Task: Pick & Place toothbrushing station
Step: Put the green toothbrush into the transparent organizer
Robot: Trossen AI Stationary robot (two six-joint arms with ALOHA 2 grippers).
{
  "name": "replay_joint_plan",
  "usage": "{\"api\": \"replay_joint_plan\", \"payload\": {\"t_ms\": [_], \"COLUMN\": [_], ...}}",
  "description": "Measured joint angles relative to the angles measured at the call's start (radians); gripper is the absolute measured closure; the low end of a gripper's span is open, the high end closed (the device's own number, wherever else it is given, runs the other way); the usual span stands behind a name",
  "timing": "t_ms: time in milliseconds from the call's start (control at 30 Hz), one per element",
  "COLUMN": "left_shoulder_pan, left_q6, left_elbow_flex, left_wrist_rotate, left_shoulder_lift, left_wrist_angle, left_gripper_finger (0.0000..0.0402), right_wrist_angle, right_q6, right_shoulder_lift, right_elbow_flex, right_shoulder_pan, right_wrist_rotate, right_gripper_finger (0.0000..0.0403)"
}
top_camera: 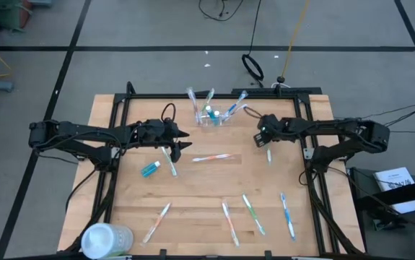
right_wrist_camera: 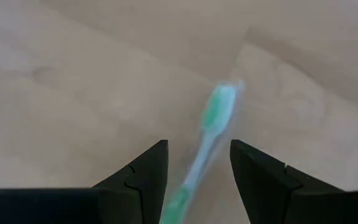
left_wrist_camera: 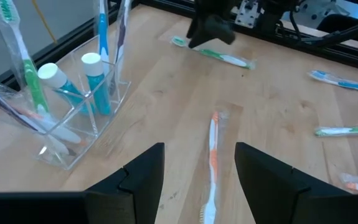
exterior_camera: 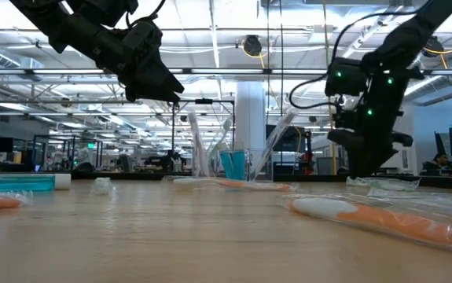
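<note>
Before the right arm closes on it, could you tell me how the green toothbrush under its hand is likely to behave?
The green toothbrush lies flat between the open fingers of the right hand. It is slim, so probably light and fairly stiff. It seems to be in a clear wrapper, which may feel slippery. Lying low on the wooden table, it could pivot or slide if nudged.

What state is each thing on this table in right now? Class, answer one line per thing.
left gripper: open, empty, above the orange toothbrush.
right gripper: open, empty, over the green toothbrush.
clear cup: upright, holding toothbrushes and toothpaste tubes.
blue toothpaste tube: lying flat on the table.
whitish round container: at the table's front-left corner.
</note>
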Motion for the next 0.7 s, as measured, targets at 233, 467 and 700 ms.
{"api": "replay_joint_plan", "payload": {"t_ms": [233, 467, 700], "left_shoulder_pan": [0.0, 0.0, 0.0], "left_q6": [0.003, 0.002, 0.002], "left_elbow_flex": [0.0, 0.0, 0.0], "left_wrist_rotate": [0.0, 0.0, 0.0], "left_shoulder_lift": [0.0, 0.0, 0.0], "left_wrist_angle": [0.001, 0.002, 0.002], "left_gripper_finger": [0.0199, 0.0199, 0.0199], "right_wrist_angle": [0.096, 0.106, 0.296], "right_q6": [-0.115, -0.152, -0.196], "right_shoulder_lift": [0.0, -0.002, -0.004], "right_elbow_flex": [-0.065, -0.083, -0.087], "right_shoulder_pan": [-0.045, -0.014, 0.052], "right_wrist_rotate": [-0.053, -0.049, -0.171], "right_gripper_finger": [0.0243, 0.0311, 0.0393]}}
